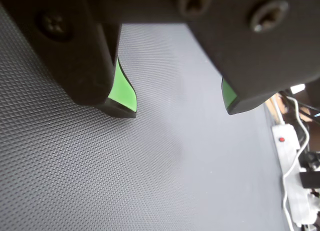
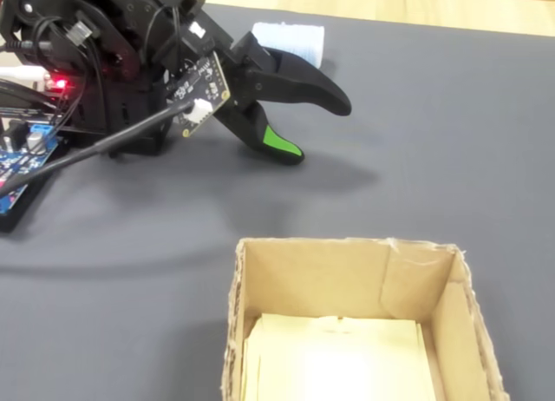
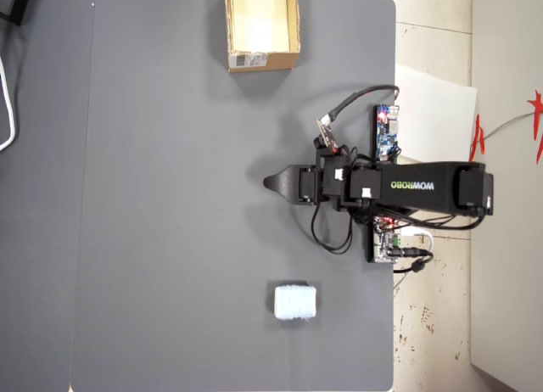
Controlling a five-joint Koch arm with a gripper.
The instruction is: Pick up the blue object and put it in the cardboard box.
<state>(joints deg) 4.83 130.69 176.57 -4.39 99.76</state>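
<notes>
Tool (image 2: 323,130) jaws apart (green pads), empty, over bare mat (image 3: 170,197), between blue object (image 3: 295,302) and cardboard box (image 3: 262,29).

- Mat (image 1: 165,156): matt dark grey, fine dimpled weave texture (rubbery look).
- Gripper (image 1: 180,98): matt black plastic with glossy green pads (image 1: 123,91) and metal screws (image 1: 270,15).
- Box (image 2: 451,310): tan cardboard, rough torn edges, pale paper-like inside.
- Block (image 3: 295,301): pale blue, fuzzy and sponge-like.
</notes>
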